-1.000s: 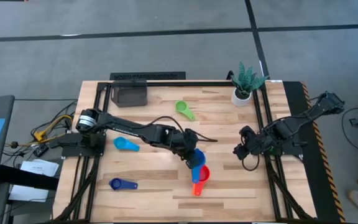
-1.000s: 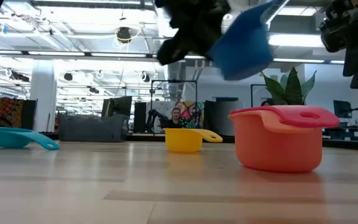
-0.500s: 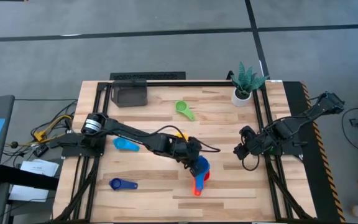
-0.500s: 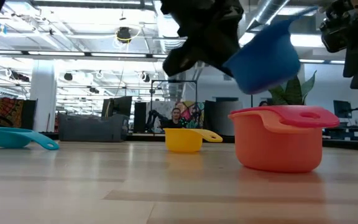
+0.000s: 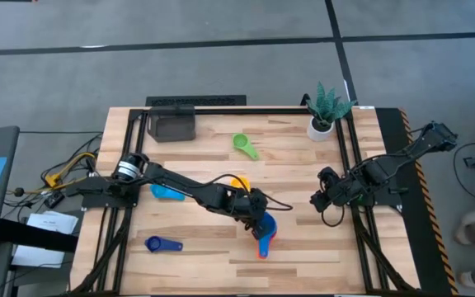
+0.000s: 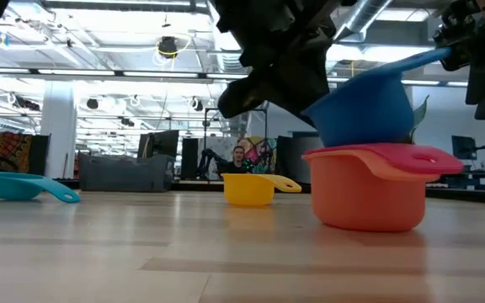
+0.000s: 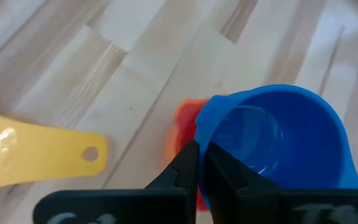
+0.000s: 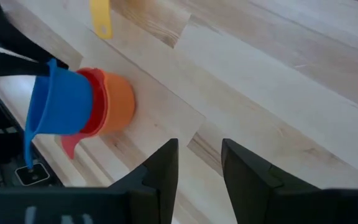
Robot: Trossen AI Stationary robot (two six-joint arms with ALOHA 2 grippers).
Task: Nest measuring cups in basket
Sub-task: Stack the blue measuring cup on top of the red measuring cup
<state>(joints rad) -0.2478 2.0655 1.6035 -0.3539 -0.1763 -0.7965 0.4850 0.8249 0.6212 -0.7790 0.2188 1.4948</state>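
Observation:
My left gripper [image 5: 256, 216] is shut on the blue measuring cup [image 5: 267, 221], which sits tilted in the red cup [image 6: 377, 156]. The red cup is nested in the orange cup [image 6: 369, 200], and that stack stands on the table. The green cup [image 5: 244, 145], light blue cup [image 5: 167, 191] and dark blue cup [image 5: 162, 244] lie apart on the wood. The yellow cup [image 6: 247, 188] is partly hidden under my left arm. The dark grey basket [image 5: 173, 125] stands at the far left edge. My right gripper [image 5: 317, 200] waits open at the table's right side. My left gripper pinches the blue cup's rim [image 7: 202, 132], on the side away from its handle [image 6: 428, 59]. One finger [image 7: 224, 169] is inside the cup and the other outside. It comes from above, slanting from the table's left. The cup's bottom rests in the red cup, handle side higher.
A white pot with a green plant [image 5: 324, 114] stands at the far right corner. A black frame rail [image 5: 246, 110] runs around the table top. Bare wood lies between the cup stack and my right gripper.
My left gripper has moved down and toward the table's near edge with the blue cup. The cup hung clear above the red cup before; now its bottom sits inside the red cup.

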